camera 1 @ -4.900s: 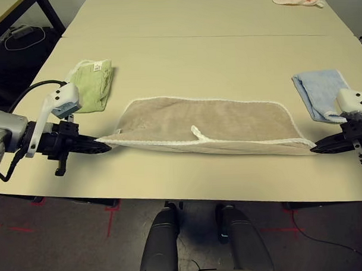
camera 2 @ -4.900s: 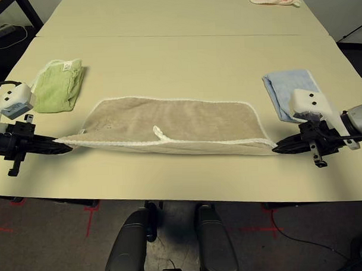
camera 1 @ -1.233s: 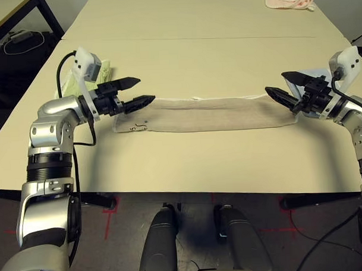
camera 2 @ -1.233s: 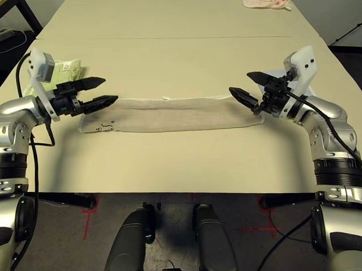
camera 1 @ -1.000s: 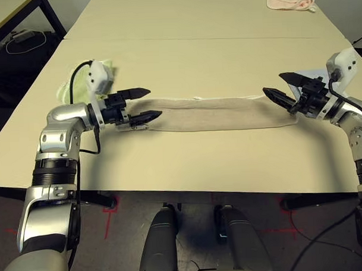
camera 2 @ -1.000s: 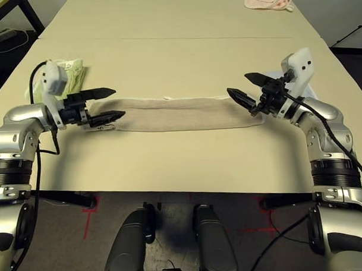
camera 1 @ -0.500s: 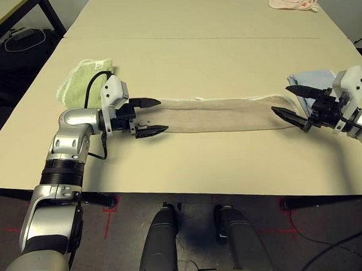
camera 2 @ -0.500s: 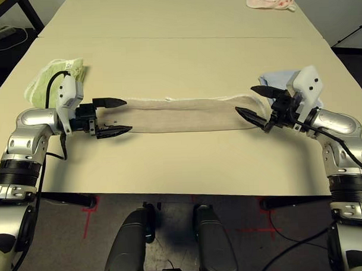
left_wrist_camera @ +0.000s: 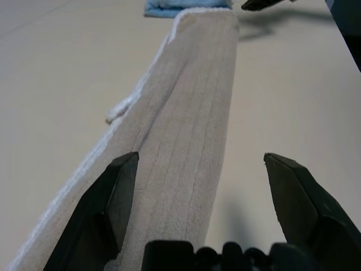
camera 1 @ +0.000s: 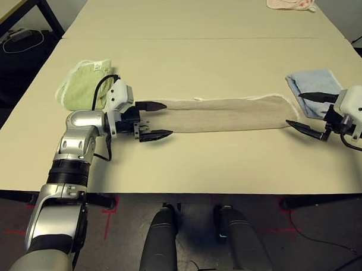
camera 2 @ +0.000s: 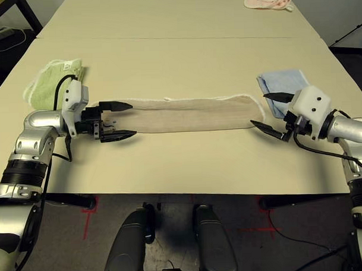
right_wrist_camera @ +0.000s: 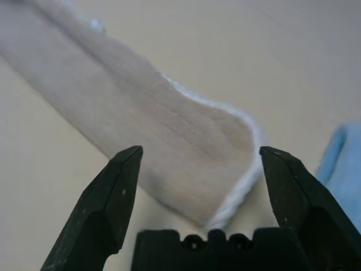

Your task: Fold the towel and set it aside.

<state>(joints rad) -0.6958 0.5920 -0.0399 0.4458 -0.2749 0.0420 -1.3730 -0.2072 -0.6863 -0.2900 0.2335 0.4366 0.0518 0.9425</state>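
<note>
Beige towel [camera 1: 219, 114] folded narrow, left end apparently behind left gripper [camera 1: 152, 120]

Even, soft light from overhead fills both head views — bright, with no glare on the matte table [camera 1: 226, 62]. Shadows are faint and blurred: a dim patch lies under the left gripper [camera 1: 151, 120] and another under the right gripper [camera 1: 308, 113]. The floor below the table edge is much darker. Head views are sharp across the frame. In the wrist views the black fingers [left_wrist_camera: 101, 220] at the bottom are fairly sharp — the towel [left_wrist_camera: 192, 124] weave shows clearly mid-frame, then blurs with distance. The right wrist view is hazy beyond the fingers.
</note>
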